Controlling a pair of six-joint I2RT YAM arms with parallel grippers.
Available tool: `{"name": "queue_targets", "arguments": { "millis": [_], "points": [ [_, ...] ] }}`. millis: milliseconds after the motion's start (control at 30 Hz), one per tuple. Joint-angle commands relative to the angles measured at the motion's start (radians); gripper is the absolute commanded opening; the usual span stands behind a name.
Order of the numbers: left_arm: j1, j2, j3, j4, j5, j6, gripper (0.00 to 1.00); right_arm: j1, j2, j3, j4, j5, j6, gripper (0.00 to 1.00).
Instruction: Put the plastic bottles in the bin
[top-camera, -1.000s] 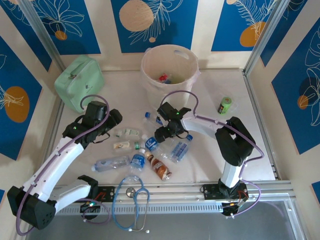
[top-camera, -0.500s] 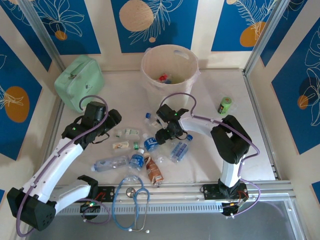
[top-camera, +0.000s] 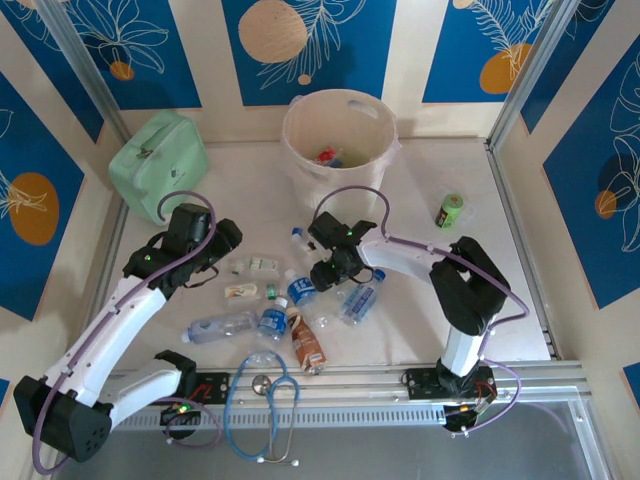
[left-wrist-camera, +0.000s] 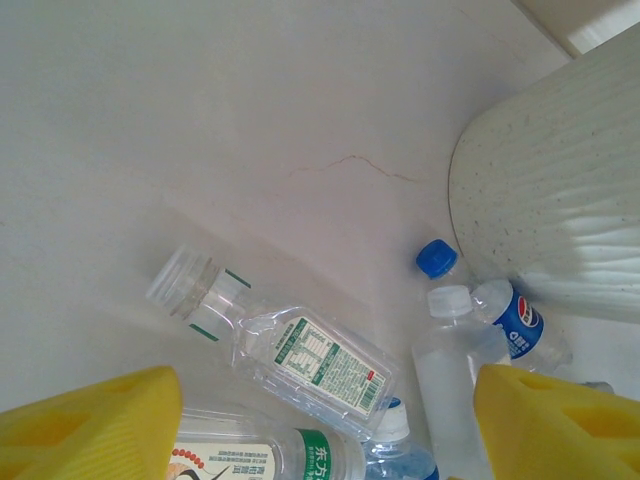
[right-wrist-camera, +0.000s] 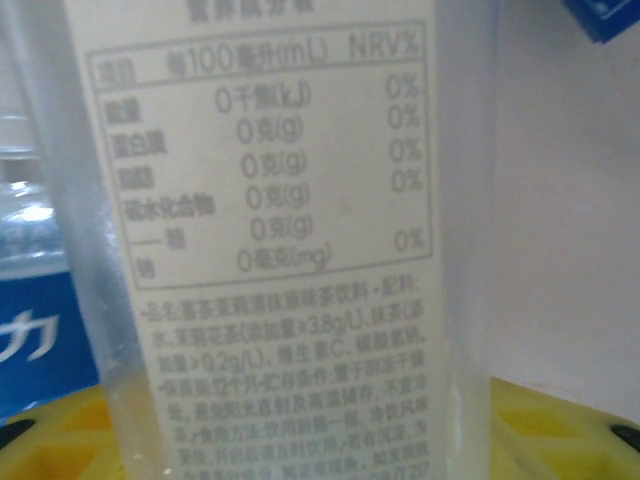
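Plastic bottles (top-camera: 290, 305) lie scattered on the tabletop (top-camera: 430, 300) between the two arms, in front of the bin (top-camera: 372, 125). The bin stands at the far side with a few bottles (top-camera: 330, 155) inside it. One green bottle (top-camera: 451, 210) sits well apart from the heap, to the right. The right jaws are down in the heap, and a white-labelled bottle (right-wrist-camera: 270, 250) covered in small print stands between their yellow pads (right-wrist-camera: 560, 420), very near the wrist camera. Whether the pads are pressing on it I cannot tell. The left jaws hover wide apart at the left of the heap, with nothing between their yellow fingers (left-wrist-camera: 90, 420). Below them lie an uncapped clear bottle (left-wrist-camera: 300, 345) with a green-and-white label and a blue-capped bottle (left-wrist-camera: 500, 315) near the bin's ribbed wall. A mint-green pouch (top-camera: 157, 160) lies far left and a stethoscope (top-camera: 268, 400) at the near edge.
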Motion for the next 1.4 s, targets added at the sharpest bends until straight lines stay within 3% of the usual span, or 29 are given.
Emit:
{"name": "queue_targets", "arguments": {
  "millis": [0,300,500,833,1033,1233,1367],
  "points": [
    [0.011,-0.022,-0.009,-0.028,0.0,-0.018,0.77,0.029,-0.092,0.019,-0.053,0.025,0.017,0.53],
    [0.014,-0.015,0.001,-0.025,-0.011,-0.019,0.77,0.11,-0.283,0.161,-0.169,0.049,0.028,0.5],
    [0.015,-0.002,0.008,-0.02,-0.004,-0.013,0.76,0.086,-0.352,0.421,-0.199,0.044,0.024,0.51],
    [0.015,-0.001,0.019,-0.024,-0.007,-0.011,0.76,-0.202,-0.117,0.919,-0.281,0.005,0.113,0.5],
    [0.015,-0.004,0.012,-0.031,-0.009,-0.006,0.76,-0.285,0.146,1.279,-0.47,0.016,0.105,0.5],
    [0.015,-0.004,-0.001,-0.027,-0.013,-0.003,0.76,-0.339,0.27,1.367,-0.521,-0.006,0.126,0.51],
    [0.017,0.002,-0.004,-0.024,-0.017,0.004,0.76,-0.351,0.282,1.334,-0.511,-0.022,0.131,0.65]
  ]
}}
